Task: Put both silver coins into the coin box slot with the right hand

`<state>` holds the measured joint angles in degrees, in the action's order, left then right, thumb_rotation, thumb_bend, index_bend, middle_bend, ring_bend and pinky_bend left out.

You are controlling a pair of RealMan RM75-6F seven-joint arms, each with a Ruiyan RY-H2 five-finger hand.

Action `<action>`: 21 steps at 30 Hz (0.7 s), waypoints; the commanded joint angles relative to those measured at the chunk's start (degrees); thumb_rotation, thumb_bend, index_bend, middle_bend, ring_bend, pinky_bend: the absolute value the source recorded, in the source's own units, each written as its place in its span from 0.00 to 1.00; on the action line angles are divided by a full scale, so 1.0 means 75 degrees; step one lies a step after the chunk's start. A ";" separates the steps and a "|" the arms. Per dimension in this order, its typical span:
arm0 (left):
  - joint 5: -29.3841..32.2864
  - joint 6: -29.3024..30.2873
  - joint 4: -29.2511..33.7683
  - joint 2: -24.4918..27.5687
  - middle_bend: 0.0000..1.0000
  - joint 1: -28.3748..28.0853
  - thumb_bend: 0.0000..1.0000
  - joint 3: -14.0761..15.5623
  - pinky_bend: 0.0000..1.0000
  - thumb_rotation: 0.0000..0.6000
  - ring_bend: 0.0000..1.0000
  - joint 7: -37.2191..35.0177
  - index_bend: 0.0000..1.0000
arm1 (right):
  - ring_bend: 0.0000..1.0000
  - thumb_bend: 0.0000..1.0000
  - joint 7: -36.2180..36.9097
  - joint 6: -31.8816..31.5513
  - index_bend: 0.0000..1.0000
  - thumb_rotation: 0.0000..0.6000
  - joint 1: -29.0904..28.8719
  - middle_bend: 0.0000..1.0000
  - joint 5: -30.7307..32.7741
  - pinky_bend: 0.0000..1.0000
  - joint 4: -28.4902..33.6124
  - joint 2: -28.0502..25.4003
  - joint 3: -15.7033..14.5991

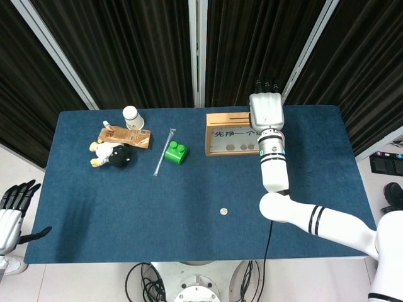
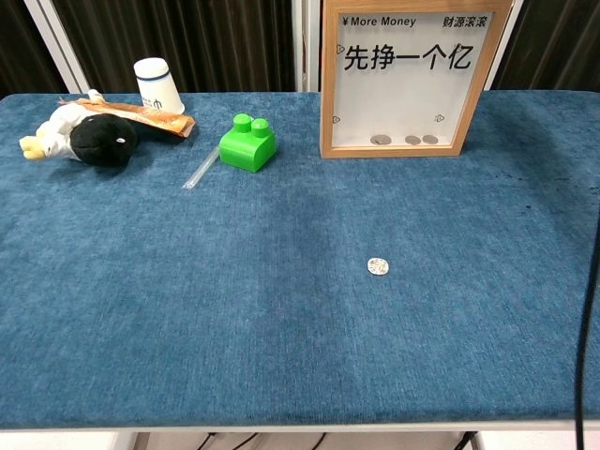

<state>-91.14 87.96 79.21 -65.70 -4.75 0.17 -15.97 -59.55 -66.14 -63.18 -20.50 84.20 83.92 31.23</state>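
One silver coin [image 1: 223, 212] [image 2: 378, 266] lies on the blue cloth in front of the coin box. The wooden coin box [image 1: 230, 133] [image 2: 405, 75] stands at the back, with its slot [image 1: 233, 117] on top and three coins [image 2: 412, 140] on its floor behind the clear pane. My right hand [image 1: 266, 108] hovers over the box's top right end, back of the hand toward the camera. Its fingers point away, so anything they hold is hidden. The chest view does not show it. My left hand [image 1: 14, 207] hangs off the table's front left corner, fingers spread and empty.
A green brick [image 1: 175, 151] [image 2: 248, 142] and a clear straw [image 1: 164, 151] lie left of the box. Further left are a plush toy [image 1: 112, 155], a brown packet [image 1: 125, 136] and a white cup [image 1: 133, 117]. A black cable [image 2: 586, 356] hangs at the chest view's right edge.
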 commanded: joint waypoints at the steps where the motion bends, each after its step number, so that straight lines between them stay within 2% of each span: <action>1: -0.0012 -0.0010 0.0005 0.0006 0.01 -0.0021 0.08 -0.0008 0.00 1.00 0.00 -0.0014 0.06 | 0.00 0.40 -0.0060 0.0048 0.74 1.00 -0.0125 0.03 0.0293 0.00 -0.0049 0.0021 -0.0074; 9: -0.0017 -0.0047 0.0090 0.0054 0.01 -0.0065 0.08 -0.0021 0.00 1.00 0.00 -0.0139 0.06 | 0.00 0.39 -0.0011 0.0055 0.74 1.00 -0.0335 0.03 0.0723 0.00 -0.0142 0.0026 -0.0219; 21: 0.0013 -0.0051 0.0125 0.0088 0.01 -0.0082 0.08 -0.0045 0.00 1.00 0.00 -0.0125 0.06 | 0.00 0.40 0.0170 0.0108 0.74 1.00 -0.0507 0.03 0.0869 0.00 -0.0363 0.0067 -0.0484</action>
<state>-91.04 87.58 80.15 -65.04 -5.37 -0.16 -16.91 -58.31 -65.35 -66.96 -14.01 81.51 84.45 27.64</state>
